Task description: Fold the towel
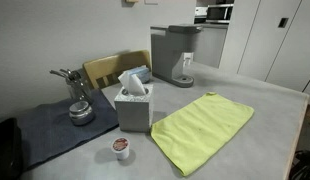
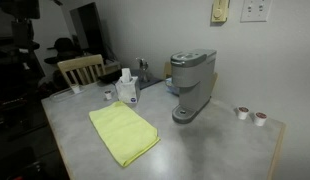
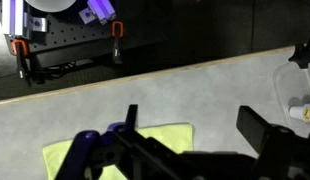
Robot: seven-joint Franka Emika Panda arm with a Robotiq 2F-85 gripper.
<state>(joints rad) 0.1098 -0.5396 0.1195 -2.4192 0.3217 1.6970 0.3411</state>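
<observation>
In an exterior view, a dark grey-blue mat (image 1: pixel 40 132) is lying on the left of the grey table (image 1: pixel 270 105) with a metal pot (image 1: pixel 80 108) sitting on it, and a wooden chair (image 1: pixel 107 68) is standing behind the table edge. Next, a tissue box (image 1: pixel 133 108) is standing with a coffee pod (image 1: pixel 120 147) in front of it. The towel (image 1: pixel 203 128) is lying flat and unfolded just beside the box on its right, and a coffee machine (image 1: pixel 176 55) is standing further back. In an exterior view from another angle, chair (image 2: pixel 80 67), tissue box (image 2: pixel 127 90) and towel (image 2: pixel 123 134) are showing on the left, the towel spreading flat in front of the box, coffee machine (image 2: pixel 193 85) standing to its right, and two loose pods (image 2: pixel 242 112) sitting near the far right edge. In the wrist view, the towel (image 3: pixel 165 138) is lying at lower left and the gripper (image 3: pixel 193 125) is hovering over its edge, jaws spread wide and gripping nothing
</observation>
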